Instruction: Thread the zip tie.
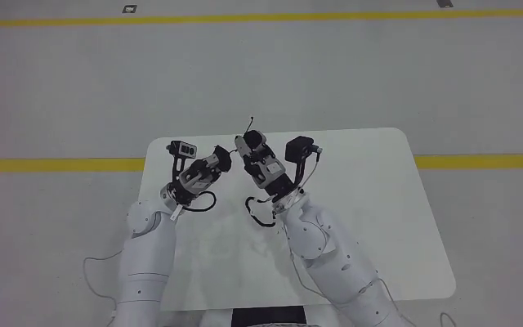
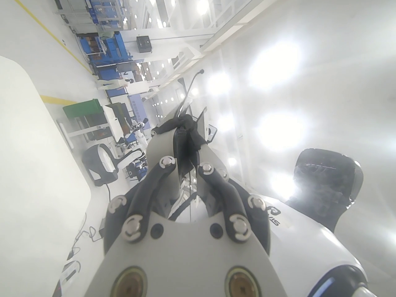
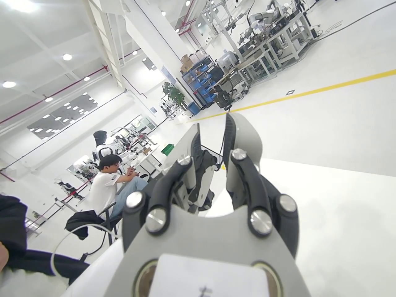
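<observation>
Black zip tie [image 2: 191, 85], quantity one. It is held at the tip of the left gripper [image 2: 185, 125], over the far part of the white table [image 1: 368, 204]. The strap runs out past the fingertips in a slight curve and ends in a small head at the free end. In the top view it shows as a thin dark strand [image 1: 251, 124] standing up where the two grippers meet.

Grippers, quantity two.
- Left gripper [image 1: 222, 157]: the two fingers are pressed together on the zip tie, their black pads closed around its lower part.
- Right gripper [image 3: 213, 125]: the two fingers [image 3: 230, 134] stand apart with a clear gap. A thin black strand [image 3: 221, 148] runs through that gap close to one pad; whether it touches the pad cannot be told. The left gripper [image 3: 204, 168] shows through the same gap, just beyond it.
- In the top view the right gripper [image 1: 248, 143] sits just beside the left gripper, tips nearly meeting.

Table, quantity one: white, with rounded corners; both arms reach over it from the near side.

Wrist cameras, quantity two: black, one on each arm, at [image 1: 184, 149] and [image 1: 300, 149].

Yellow floor lines, quantity two: one far off [image 1: 245, 18], one passing behind the table [image 1: 65, 164].
</observation>
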Motion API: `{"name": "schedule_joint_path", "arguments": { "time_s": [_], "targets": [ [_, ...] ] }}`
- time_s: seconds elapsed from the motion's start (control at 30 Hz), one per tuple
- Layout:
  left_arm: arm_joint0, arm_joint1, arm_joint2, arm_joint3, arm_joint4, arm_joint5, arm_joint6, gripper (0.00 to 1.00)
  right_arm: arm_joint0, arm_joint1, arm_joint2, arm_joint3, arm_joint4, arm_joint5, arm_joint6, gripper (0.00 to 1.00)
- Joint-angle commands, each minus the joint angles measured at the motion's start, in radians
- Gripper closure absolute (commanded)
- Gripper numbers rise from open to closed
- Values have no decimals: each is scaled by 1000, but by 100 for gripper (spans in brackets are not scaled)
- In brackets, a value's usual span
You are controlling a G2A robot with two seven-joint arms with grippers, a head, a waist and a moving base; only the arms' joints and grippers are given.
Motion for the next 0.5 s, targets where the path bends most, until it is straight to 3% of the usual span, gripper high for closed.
{"name": "schedule_joint_path", "arguments": {
  "time_s": [0.0, 0.3, 0.47],
  "targets": [
    [-1, -1, 2, 2, -5, 0, -5, 100, -1, 0, 3, 0, 2, 1, -1, 0],
    [-11, -1, -1, 23, -59, 0, 16, 100, -22, 7, 36, -4, -25, -8, -31, 0],
    [-16, 2, 14, 40, -147, 13, 28, 100, -27, 19, 64, 2, -168, -39, -69, 0]
  ]
}}
